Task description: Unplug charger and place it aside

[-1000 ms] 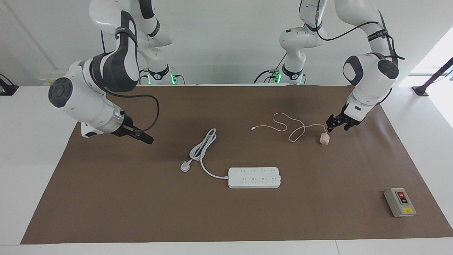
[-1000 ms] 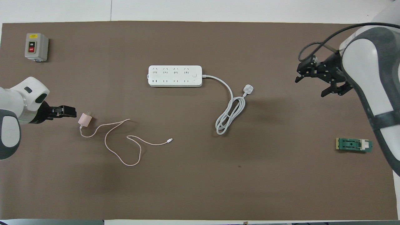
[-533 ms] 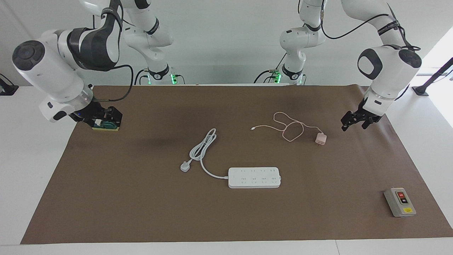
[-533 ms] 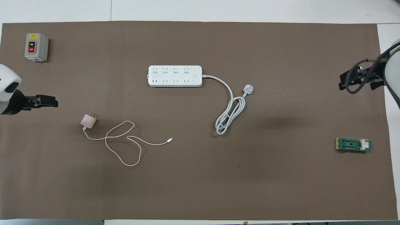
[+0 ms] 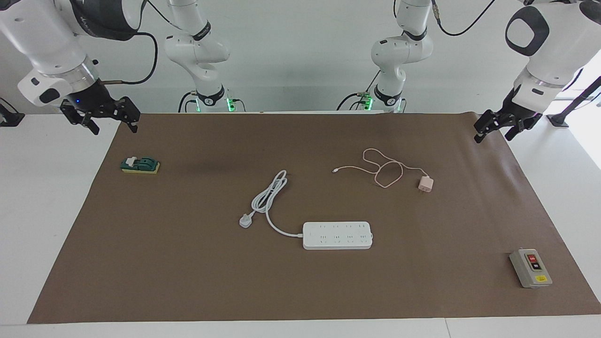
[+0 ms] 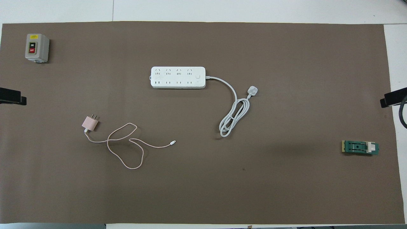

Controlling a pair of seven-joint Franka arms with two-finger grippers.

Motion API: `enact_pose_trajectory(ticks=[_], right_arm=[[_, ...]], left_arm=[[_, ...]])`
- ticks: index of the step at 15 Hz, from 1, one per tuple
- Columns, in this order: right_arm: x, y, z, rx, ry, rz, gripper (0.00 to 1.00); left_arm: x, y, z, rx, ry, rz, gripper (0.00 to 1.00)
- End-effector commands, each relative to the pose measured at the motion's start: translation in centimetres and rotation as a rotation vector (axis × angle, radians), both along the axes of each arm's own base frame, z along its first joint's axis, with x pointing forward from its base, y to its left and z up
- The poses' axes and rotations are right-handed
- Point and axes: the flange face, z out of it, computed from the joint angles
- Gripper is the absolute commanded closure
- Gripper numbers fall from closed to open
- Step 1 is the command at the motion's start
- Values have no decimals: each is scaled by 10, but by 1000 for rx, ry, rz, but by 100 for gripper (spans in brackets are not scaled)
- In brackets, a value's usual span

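Note:
The pale pink charger lies flat on the brown mat toward the left arm's end, prongs bare. Its thin pink cable loops beside it toward the table's middle. The charger is apart from the white power strip, which sits farther from the robots with all sockets bare. My left gripper hangs open and holds nothing, raised over the mat's edge at its own end. My right gripper is open too, raised over the mat's edge at its end. Only the grippers' tips show in the overhead view.
The strip's thick white cord coils toward the right arm's end. A green block lies below the right gripper. A grey switch box stands at the mat's corner farthest from the robots, at the left arm's end.
Both arms rose and drew back to their own ends of the table. The charger, beside the left gripper before, settled flat and now lies still. The right arm uncovered the green block.

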Motion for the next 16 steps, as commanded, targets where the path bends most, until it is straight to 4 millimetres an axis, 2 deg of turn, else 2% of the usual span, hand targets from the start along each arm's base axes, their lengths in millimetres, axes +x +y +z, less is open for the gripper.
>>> enact_pose_trajectory(ticks=[1, 3, 5, 9, 12, 14, 16], right_arm=[[-10, 7, -12, -29, -3, 17, 0], [-8, 5, -12, -31, -14, -18, 0], [-8, 5, -11, -34, -17, -27, 0], [-10, -1, -10, -18, -12, -66, 0], [-13, 1, -10, -15, 6, -58, 0], [-14, 3, -10, -13, 17, -58, 0], [-14, 5, -11, -10, 19, -57, 0]], left_arm=[[3, -12, 16, 11, 44, 2, 0], [5, -24, 17, 0, 73, -17, 0], [5, -26, 17, -1, 83, 15, 0], [5, -58, 17, 13, 86, 37, 0], [2, -61, 18, 13, 88, 37, 0], [-3, -81, 12, 14, 101, 0, 0], [-1, -75, 12, 8, 97, 7, 0]])
